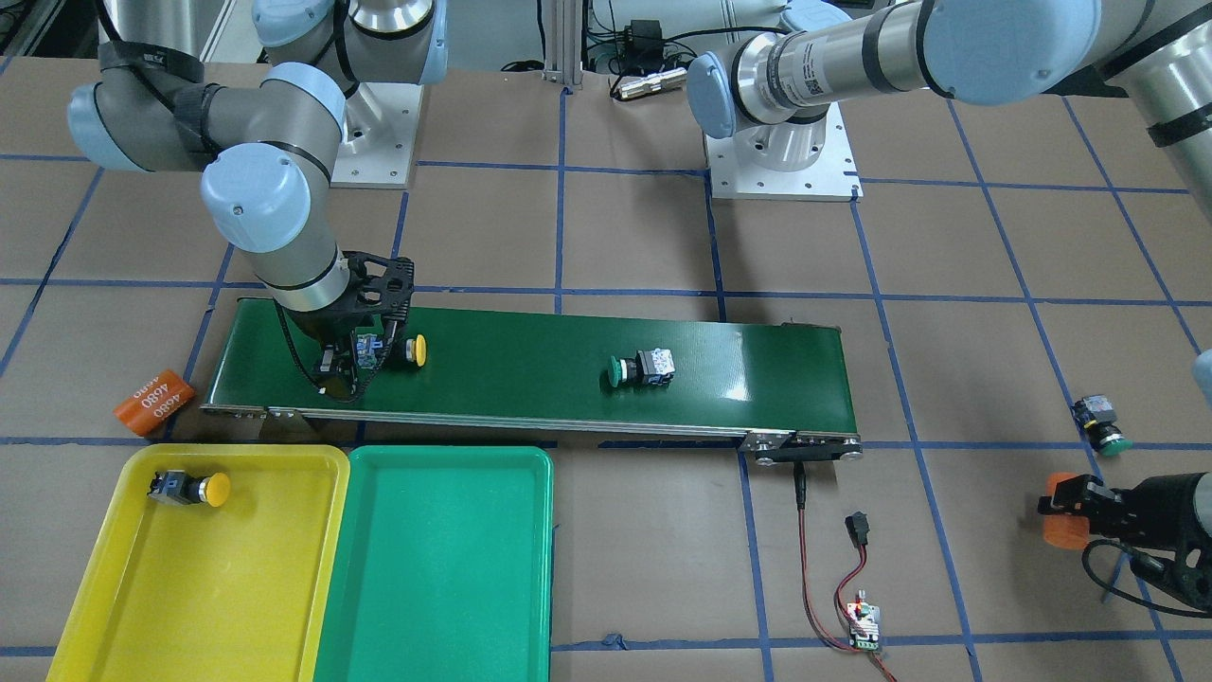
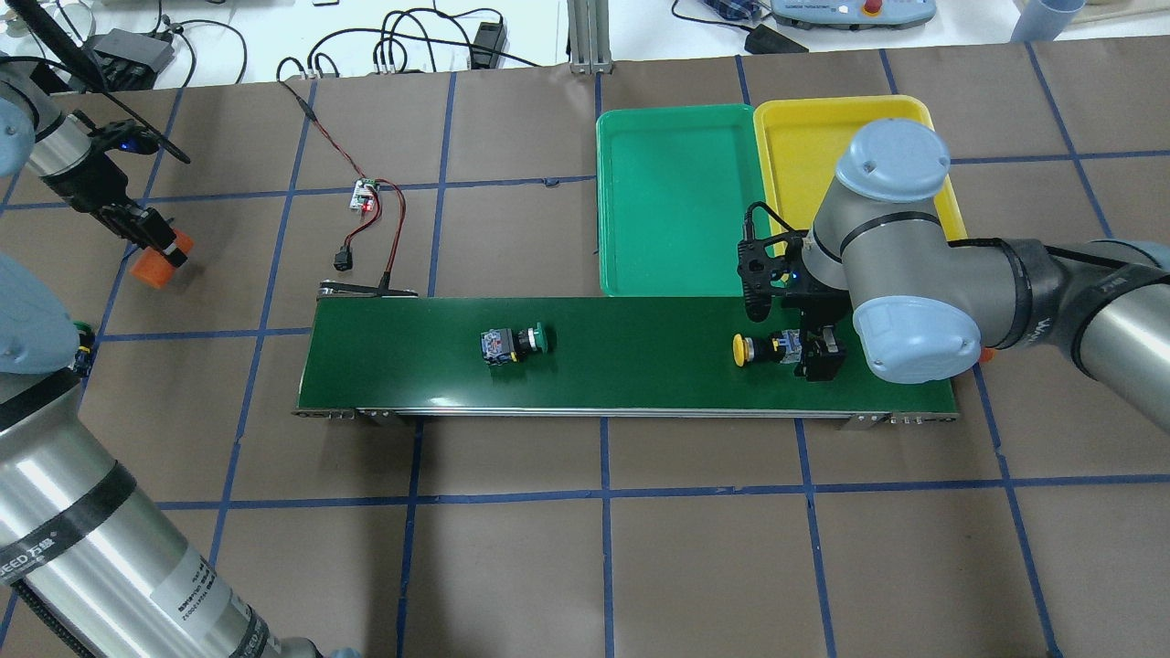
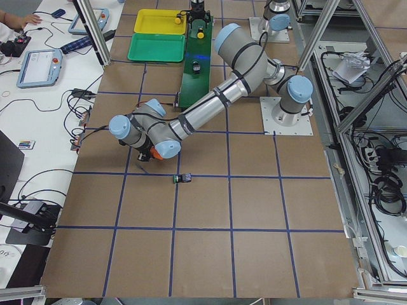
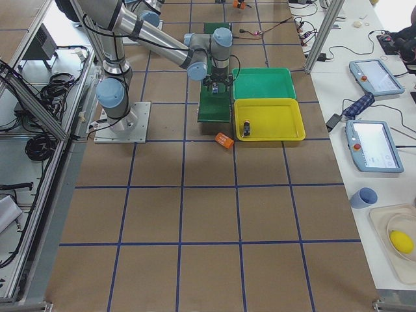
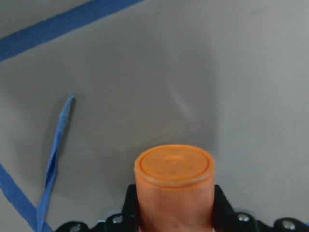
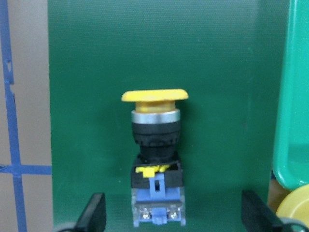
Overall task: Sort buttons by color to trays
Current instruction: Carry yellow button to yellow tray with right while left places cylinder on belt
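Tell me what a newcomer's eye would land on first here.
The long dark-green conveyor belt runs across the middle, with the right end effector open astride a yellow button at its tray end. Beside that end lie the bright yellow tray, holding a second yellow button, and the green tray. Far past the belt's other end, the left end effector grips an orange cylinder.

Overhead, the right arm (image 2: 900, 265) hides much of the yellow tray (image 2: 795, 155). The left wrist view's bottom edge cuts off the orange cylinder (image 5: 174, 183).
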Controlling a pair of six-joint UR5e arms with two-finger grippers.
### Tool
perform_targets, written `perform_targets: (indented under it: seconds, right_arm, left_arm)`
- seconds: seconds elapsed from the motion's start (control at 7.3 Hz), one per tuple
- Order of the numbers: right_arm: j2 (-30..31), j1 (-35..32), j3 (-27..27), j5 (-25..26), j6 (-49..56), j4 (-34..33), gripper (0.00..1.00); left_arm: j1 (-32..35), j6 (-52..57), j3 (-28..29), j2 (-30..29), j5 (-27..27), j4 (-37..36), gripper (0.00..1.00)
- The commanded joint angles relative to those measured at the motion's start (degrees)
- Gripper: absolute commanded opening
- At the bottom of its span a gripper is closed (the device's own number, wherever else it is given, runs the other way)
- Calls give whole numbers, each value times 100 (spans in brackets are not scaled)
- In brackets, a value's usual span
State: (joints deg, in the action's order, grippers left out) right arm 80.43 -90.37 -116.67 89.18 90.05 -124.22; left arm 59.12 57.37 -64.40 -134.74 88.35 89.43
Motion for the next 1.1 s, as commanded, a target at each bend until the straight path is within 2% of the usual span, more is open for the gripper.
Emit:
perform_targets:
  seconds: [0.0, 0.14, 0.27, 0.41, 0.55, 0.82, 0.96]
  right_arm:
    - [8, -43, -5, 3, -14, 3, 100]
    - [25, -43, -5, 12, -5, 3, 76]
    - [17, -43, 3, 90, 38, 11, 31]
    - [43, -43, 12, 169, -31, 81, 5]
    - [61, -34, 12, 335, -32, 90, 0]
    - [70, -8, 99, 381, -32, 65, 0]
    - [-17, 123, 353, 372, -23, -5, 0]
  left_arm:
    - [484, 2, -412, 682, 250, 522, 0]
    - [591, 11, -737, 955, 322, 505, 0]
    - [635, 63, -967, 1228, 288, 522, 0]
    - [984, 560, -1317, 1579, 288, 531, 0]
    - [1414, 1156, -1747, 1939, 323, 531, 0]
    - [2379, 2404, -2538, 2555, 245, 418, 0]
    - [2680, 2454, -2829, 2767, 244, 182, 0]
